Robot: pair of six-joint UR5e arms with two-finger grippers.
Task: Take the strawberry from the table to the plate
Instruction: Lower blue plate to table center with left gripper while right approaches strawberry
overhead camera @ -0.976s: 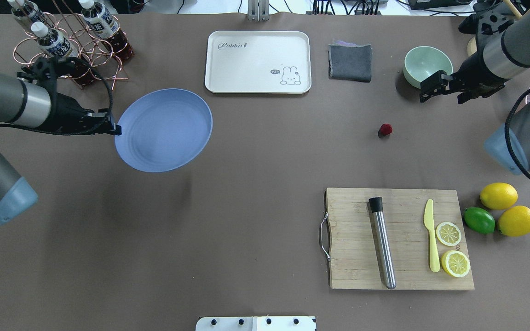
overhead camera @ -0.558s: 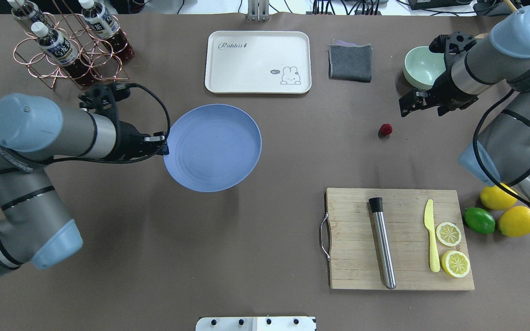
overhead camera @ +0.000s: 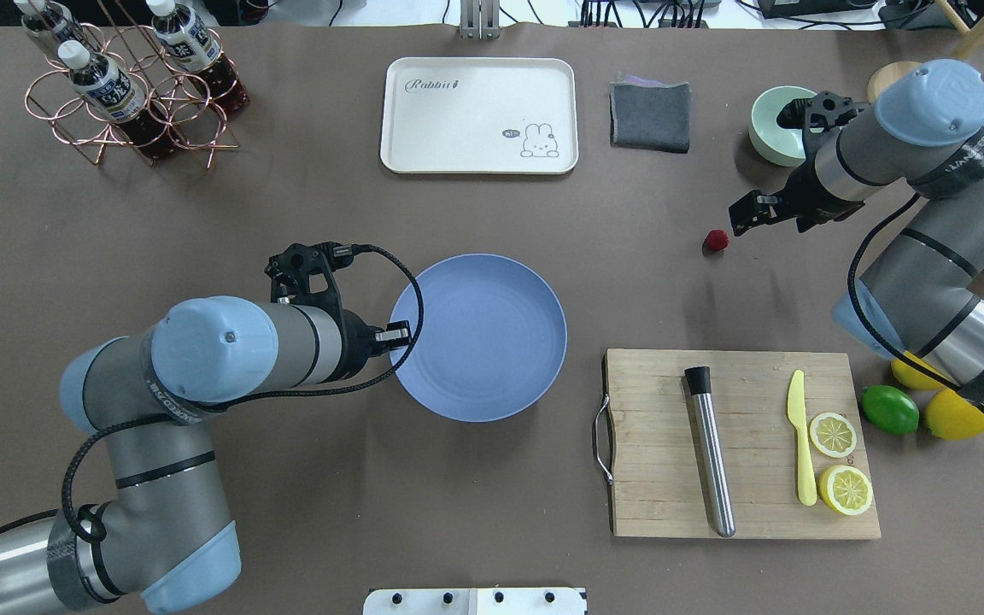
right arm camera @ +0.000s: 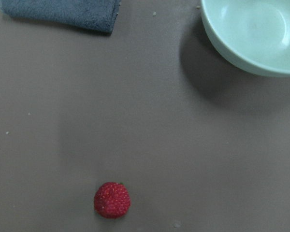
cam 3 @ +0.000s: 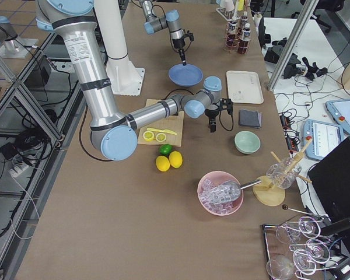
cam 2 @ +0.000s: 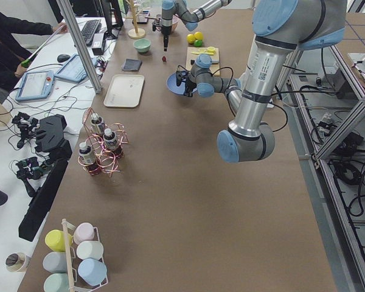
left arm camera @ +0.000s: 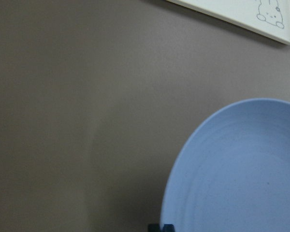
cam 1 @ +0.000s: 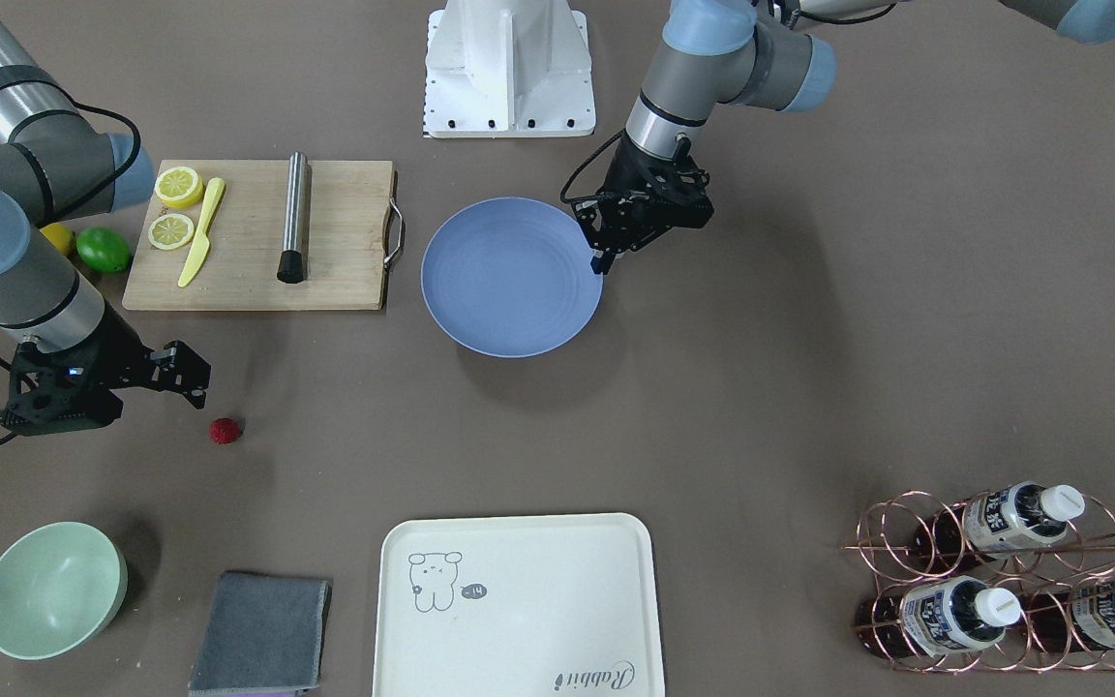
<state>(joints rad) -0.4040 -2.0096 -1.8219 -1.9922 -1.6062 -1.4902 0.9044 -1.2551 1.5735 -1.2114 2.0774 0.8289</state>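
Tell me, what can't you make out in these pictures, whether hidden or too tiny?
- Left wrist view: the left gripper is almost wholly cut off by the bottom edge, so its grip on the plate is unseen there.
- Overhead view: the right arm covers part of one lemon.
- Exterior left view: the strawberry is only a red speck.
- Overhead view: the bottles have labels too small to read.

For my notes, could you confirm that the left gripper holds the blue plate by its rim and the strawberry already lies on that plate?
Not quite: the strawberry lies on the table, beside the right gripper, not on the plate. The overhead view shows it. The left gripper does hold the plate's rim.
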